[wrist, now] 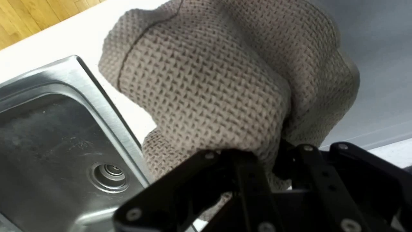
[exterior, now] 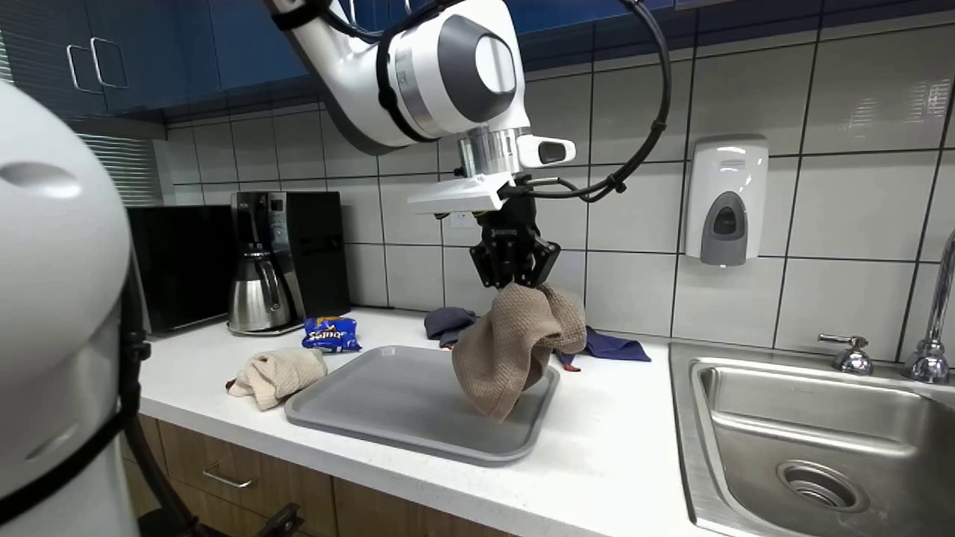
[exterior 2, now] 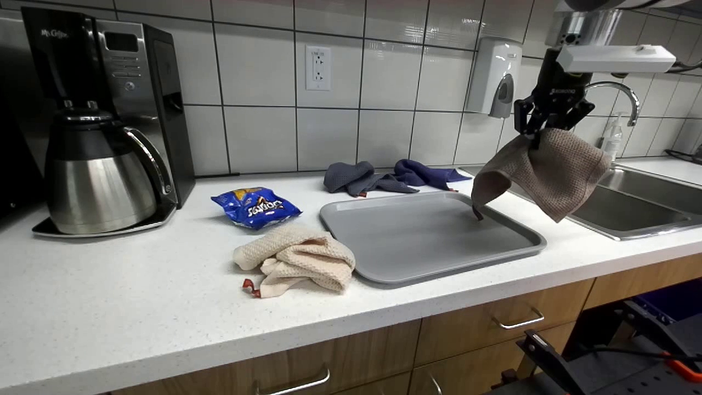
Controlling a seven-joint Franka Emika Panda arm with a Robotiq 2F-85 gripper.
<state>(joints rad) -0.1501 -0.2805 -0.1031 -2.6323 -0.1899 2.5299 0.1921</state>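
My gripper (exterior: 515, 282) is shut on a brown waffle-weave towel (exterior: 501, 350), which hangs in loose folds below the fingers. In an exterior view the towel (exterior 2: 554, 170) dangles above the right end of the grey tray (exterior 2: 408, 233) and partly covers the sink behind. The wrist view shows the towel (wrist: 206, 83) bunched up between the dark fingers (wrist: 251, 174); their tips are hidden by cloth. Left of the tray lies a crumpled cream towel (exterior 2: 307, 258). Behind the tray are a grey towel (exterior 2: 362, 178) and a navy towel (exterior 2: 428, 174).
A blue snack bag (exterior 2: 256, 208) lies behind the cream towel. A coffee maker (exterior: 283, 253) with a steel carafe stands at the far left. To the right is the steel sink (exterior: 821, 432) with its faucet (exterior: 936, 328). A soap dispenser (exterior: 726, 201) hangs on the tiled wall.
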